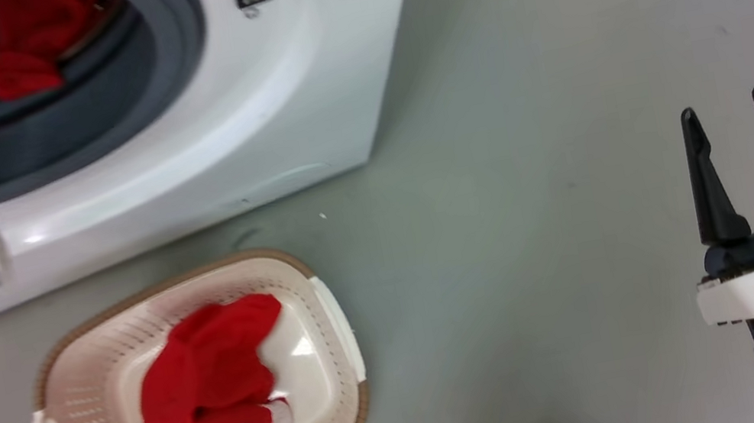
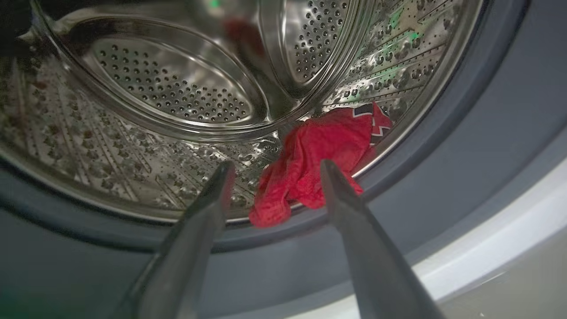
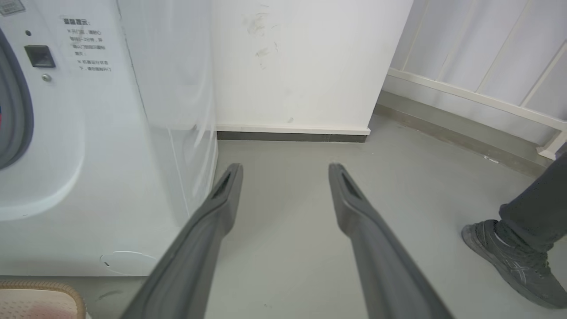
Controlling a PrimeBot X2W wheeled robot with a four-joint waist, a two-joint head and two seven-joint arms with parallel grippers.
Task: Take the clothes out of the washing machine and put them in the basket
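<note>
Left jaws gaped at the drum lip of the washing machine (image 2: 487, 133), red clothes (image 2: 319, 150) bunched between their tips, long axis slanting away rightward; right jaws gaped over open floor (image 3: 283, 212).

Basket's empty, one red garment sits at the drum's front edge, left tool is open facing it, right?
No, the basket is not empty: the head view shows a red garment lying in it. The other red garment in the drum and the open left tool are as you said.
</note>
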